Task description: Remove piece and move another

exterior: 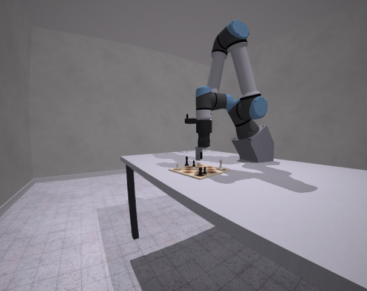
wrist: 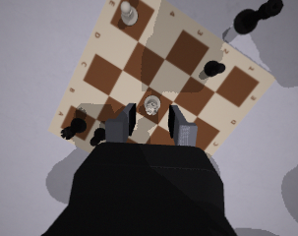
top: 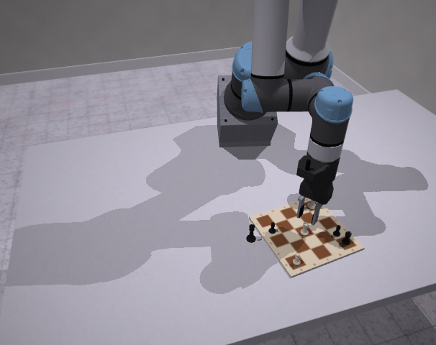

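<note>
The chessboard point(top: 306, 237) lies on the table's right front part. A small white piece point(top: 304, 228) stands upright on a dark square near the board's middle. In the wrist view this white piece point(wrist: 151, 104) shows straight below, between my two fingers. My gripper point(top: 307, 218) is open and empty, with its fingertips just above the piece's head. It also shows in the wrist view point(wrist: 151, 117) and in the exterior view point(exterior: 198, 154). A black piece point(top: 251, 233) stands upright on the table just off the board's left corner, and it shows at the top right of the wrist view point(wrist: 257, 15).
Other pieces stand on the board: a black pawn point(top: 272, 227) at the left edge, two black pieces point(top: 342, 236) at the right corner, a white pawn point(top: 296, 259) at the near corner, and a white piece point(top: 311, 204) behind my fingers. The arm's base block point(top: 247, 122) stands at the back.
</note>
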